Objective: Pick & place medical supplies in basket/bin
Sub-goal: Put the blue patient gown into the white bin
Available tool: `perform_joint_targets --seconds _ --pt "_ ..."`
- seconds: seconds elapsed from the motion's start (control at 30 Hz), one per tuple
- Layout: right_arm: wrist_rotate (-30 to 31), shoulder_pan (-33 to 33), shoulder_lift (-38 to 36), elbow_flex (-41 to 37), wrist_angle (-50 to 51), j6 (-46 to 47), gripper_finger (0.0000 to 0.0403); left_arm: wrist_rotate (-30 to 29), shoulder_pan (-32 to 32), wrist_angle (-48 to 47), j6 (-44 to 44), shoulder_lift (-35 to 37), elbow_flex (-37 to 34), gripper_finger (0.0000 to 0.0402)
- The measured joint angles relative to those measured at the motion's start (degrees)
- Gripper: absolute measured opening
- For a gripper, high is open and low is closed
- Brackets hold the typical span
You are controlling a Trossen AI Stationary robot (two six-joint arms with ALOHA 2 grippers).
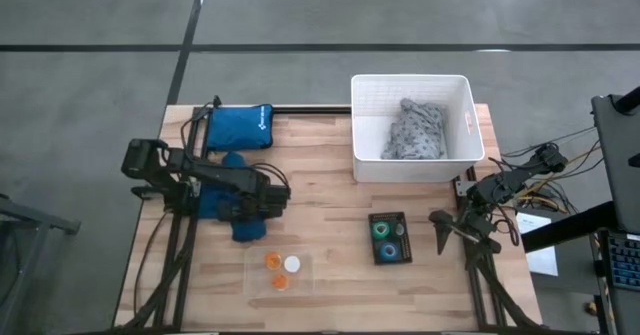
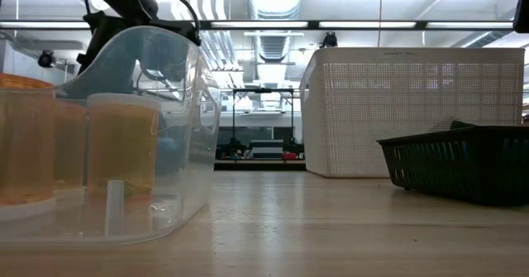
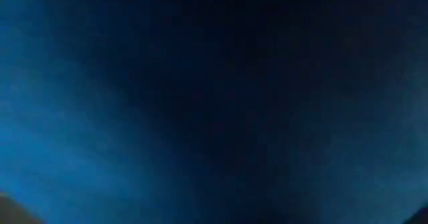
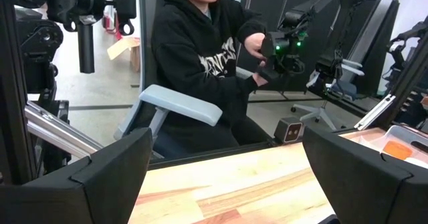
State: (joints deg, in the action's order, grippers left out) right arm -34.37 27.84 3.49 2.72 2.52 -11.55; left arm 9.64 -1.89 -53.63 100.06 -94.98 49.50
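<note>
A dark blue cloth (image 1: 247,230) lies crumpled on the table's left half. My left gripper (image 1: 257,203) points down onto it, and the cloth (image 3: 100,117) fills the whole left wrist view. A pale grey patterned cloth (image 1: 415,130) lies inside the white bin (image 1: 412,169) at the far right. Green and blue tape rolls (image 1: 389,238) sit in a small black tray. Orange and white caps (image 1: 281,268) sit in a clear tray near the front edge. My right gripper (image 1: 442,233) waits open and level at the right edge, its fingers (image 4: 87,177) wide apart. My left gripper comes at the dark blue cloth from above, pointing down at its middle. Its own body hides the fingertips in the high view, and the wrist view shows only blue. I cannot tell whether it touches the cloth.
A flat bright blue zip pouch (image 1: 240,127) lies at the far left, just beyond the dark cloth. The low view shows the clear tray (image 2: 124,128) close up, the bin (image 2: 413,112) and the black tray (image 2: 463,165). A person sits beyond the table (image 4: 200,63). Bare wood lies mid-table.
</note>
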Motion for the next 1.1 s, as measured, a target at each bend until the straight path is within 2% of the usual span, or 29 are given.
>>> perform_joint_targets --seconds 0.33,0.47,0.77,0.9,1.1 --pt "0.0 0.0 0.0 0.0 0.0 0.0 0.0384 -1.0 0.0 0.0 -0.1 0.1 0.0 0.0122" --pt "0.0 0.0 0.0 0.0 0.0 0.0 0.0384 -2.1 0.0 0.1 -0.1 0.2 0.1 0.0065" --pt "0.0 0.0 0.0 0.0 0.0 0.0 0.0384 -2.6 0.0 0.1 -1.2 0.4 0.2 0.0059" --pt "0.0 0.0 0.0 0.0 0.0 0.0 0.0384 -4.6 0.1 1.0 -3.1 2.6 1.4 0.0063" --pt "0.0 0.0 0.0 0.0 0.0 0.0 0.0384 -13.8 -0.5 3.1 -12.5 9.4 5.6 0.008"
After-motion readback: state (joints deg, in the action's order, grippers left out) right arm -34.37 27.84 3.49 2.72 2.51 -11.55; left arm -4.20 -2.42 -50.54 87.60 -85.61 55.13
